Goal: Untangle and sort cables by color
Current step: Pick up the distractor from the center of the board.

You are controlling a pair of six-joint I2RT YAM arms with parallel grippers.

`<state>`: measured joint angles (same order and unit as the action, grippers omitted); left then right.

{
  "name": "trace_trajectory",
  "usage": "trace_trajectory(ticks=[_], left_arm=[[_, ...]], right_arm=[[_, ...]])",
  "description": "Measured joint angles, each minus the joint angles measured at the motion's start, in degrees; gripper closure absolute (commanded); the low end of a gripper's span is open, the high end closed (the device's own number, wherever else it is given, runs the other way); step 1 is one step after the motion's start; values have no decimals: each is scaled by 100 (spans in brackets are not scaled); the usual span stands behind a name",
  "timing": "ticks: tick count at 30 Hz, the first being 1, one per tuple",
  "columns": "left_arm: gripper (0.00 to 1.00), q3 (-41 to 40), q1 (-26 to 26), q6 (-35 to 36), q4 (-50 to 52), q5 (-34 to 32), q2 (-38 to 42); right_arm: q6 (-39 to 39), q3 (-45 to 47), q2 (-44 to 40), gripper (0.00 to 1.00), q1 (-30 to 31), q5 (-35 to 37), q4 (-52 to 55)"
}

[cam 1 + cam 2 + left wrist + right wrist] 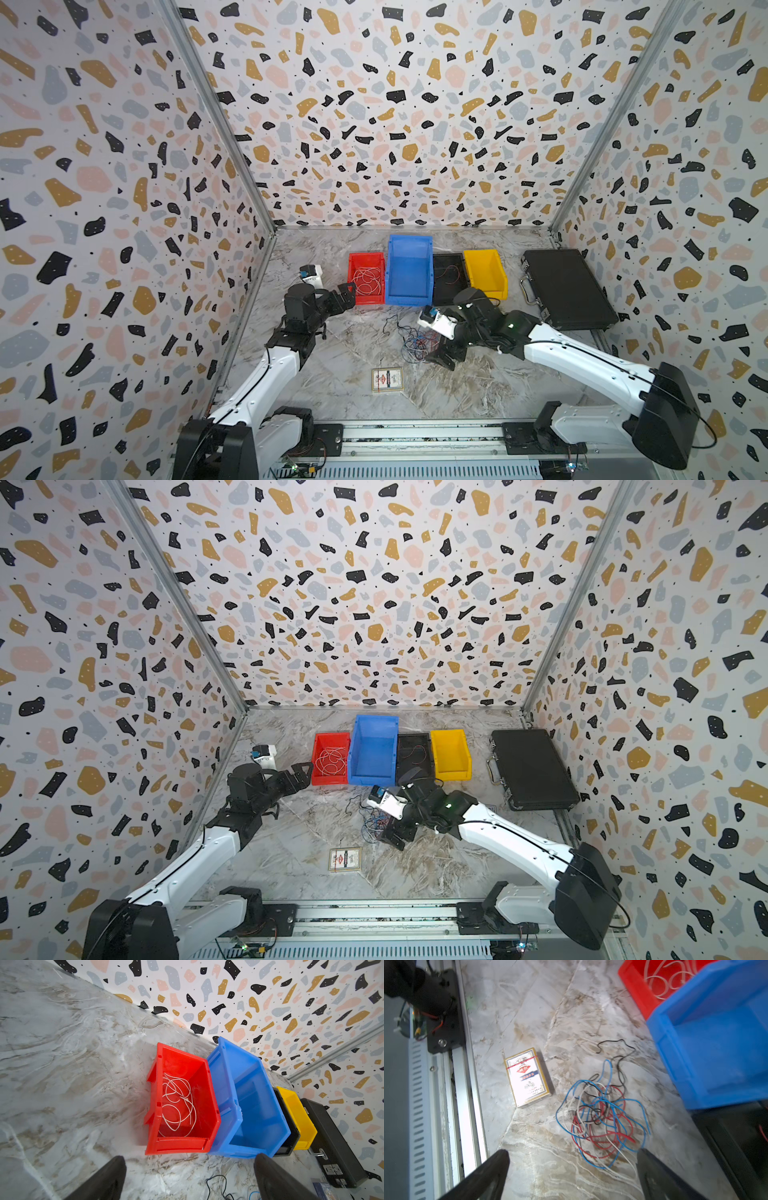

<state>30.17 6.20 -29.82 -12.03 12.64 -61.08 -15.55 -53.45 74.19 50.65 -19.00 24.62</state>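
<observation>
The left gripper [189, 1165] hangs in front of the red bin [365, 254], jaws spread wide and holding nothing. White cables [188, 1099] lie coiled loose in that bin. Next along, the blue bin [409, 249] looks empty.

In front of the bins, out on the marble table [332, 390], lies the tangle of cables [600, 1113]: blue, red, white and black strands knotted together. One black strand [618, 1057] trails out towards the blue bin. A box of cards [527, 1077] sits near the tangle but clear of it.

The right gripper [573, 1157] hovers at the tangle's near edge, jaws wide apart and empty. I'd say the job now is picking a single strand. The best bet is a loop at the outside, such as the trailing black strand or an outer blue loop, not the dense middle, where the jaws would pinch several colours at once. It should lift slowly, and the free left gripper could pin the rest down.

Behind that arm, the black bin [444, 291] holds a red cable [451, 274]. The yellow bin [484, 270] beside it seems empty, and a black case [565, 286] lies farthest right.
</observation>
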Motion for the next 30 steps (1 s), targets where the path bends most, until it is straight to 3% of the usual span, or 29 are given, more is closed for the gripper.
trace_trajectory(ticks=[5,14,23,30], left_arm=[[1,0,-173,-173,-17,35,-319],[1,-2,-424,-448,-343,175,-564],[1,-46,-800,-688,-450,369,-302],[1,-57,-804,-741,-522,527,-330]], right_arm=[[-507,-640,1093,5,820,168,133],[-1056,-1456,2330,8,1622,579,439],[-1200,-1867,3165,11,1751,636,481],[-1191,-1991,3550,12,1762,697,466]])
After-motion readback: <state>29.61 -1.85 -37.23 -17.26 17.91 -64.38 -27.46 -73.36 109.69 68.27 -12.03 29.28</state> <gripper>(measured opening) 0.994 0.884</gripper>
